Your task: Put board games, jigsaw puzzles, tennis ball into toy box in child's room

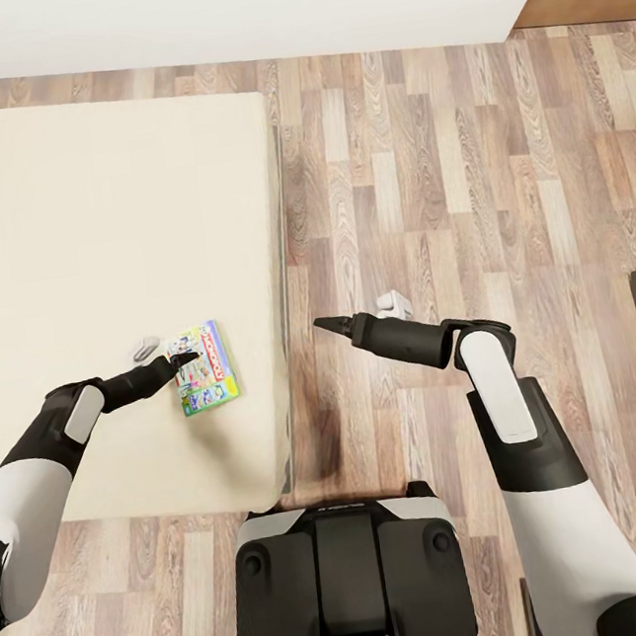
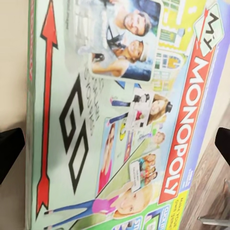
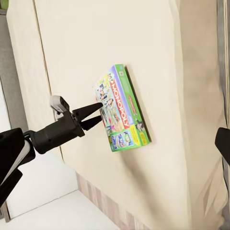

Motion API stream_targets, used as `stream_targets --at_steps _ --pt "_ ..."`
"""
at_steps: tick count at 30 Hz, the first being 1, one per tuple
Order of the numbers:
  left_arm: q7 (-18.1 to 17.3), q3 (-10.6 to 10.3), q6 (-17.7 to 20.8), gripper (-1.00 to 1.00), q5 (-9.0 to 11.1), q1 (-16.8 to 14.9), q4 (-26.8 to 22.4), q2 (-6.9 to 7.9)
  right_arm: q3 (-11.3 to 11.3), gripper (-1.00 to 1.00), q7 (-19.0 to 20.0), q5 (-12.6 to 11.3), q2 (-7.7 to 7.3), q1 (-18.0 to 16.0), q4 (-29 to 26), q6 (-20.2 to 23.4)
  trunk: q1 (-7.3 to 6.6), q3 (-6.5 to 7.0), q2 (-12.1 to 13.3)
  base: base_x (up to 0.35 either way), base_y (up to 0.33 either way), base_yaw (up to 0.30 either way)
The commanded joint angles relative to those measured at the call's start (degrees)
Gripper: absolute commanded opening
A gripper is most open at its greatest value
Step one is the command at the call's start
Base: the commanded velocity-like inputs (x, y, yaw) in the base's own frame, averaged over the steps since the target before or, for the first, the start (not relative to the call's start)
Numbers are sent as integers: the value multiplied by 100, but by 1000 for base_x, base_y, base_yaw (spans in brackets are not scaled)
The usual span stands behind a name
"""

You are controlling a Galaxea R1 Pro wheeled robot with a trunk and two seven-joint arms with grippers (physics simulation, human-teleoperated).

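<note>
A: While the left gripper (image 1: 186, 360) hangs over the board game (image 1: 205, 368), main risk as I judge it: the box lies flat on the bed (image 1: 99, 235), so the fingers may slide over the lid or push the box along the cream cover instead of catching an edge.

B: Cause?

A: Nothing stands up to pinch. The cover probably gives under pressure too, and the box sits near the bed's edge on the floor (image 1: 462, 191) side, so a shove that way could tip it off.

B: Finger state, left?

A: Apart. In the right wrist view the two dark fingertips (image 3: 93, 109) spread in a narrow V. In the left wrist view they sit at opposite borders with the lid between.

B: Box relative to them?

A: Directly beneath. Tips over the half of the lid farther from the bed's edge. Touching or just above: cannot tell.

B: Right gripper (image 1: 321, 325)?

A: Over bare floor beside the bed, holding nothing. Open or closed: cannot tell.
</note>
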Motion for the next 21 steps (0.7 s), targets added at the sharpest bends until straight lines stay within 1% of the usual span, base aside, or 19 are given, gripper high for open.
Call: stream_targets --at_steps 1,6,16,21 --pt "-10 16 40 100 15 0 0 -1 1 100 -18 -8 12 -4 -3 22 3 -6 -9 0 0 0" --pt "-10 16 40 100 16 0 0 -1 -4 100 -13 -32 4 -4 -13 22 3 -6 -9 0 0 0" --pt "-10 16 44 100 14 -3 0 -1 -113 100 -10 -59 -4 -2 -8 22 3 -6 -9 0 0 0" --pt "-16 16 46 100 19 -4 0 -1 -124 100 -10 -52 -1 0 -11 22 3 -6 -9 0 -81 0"
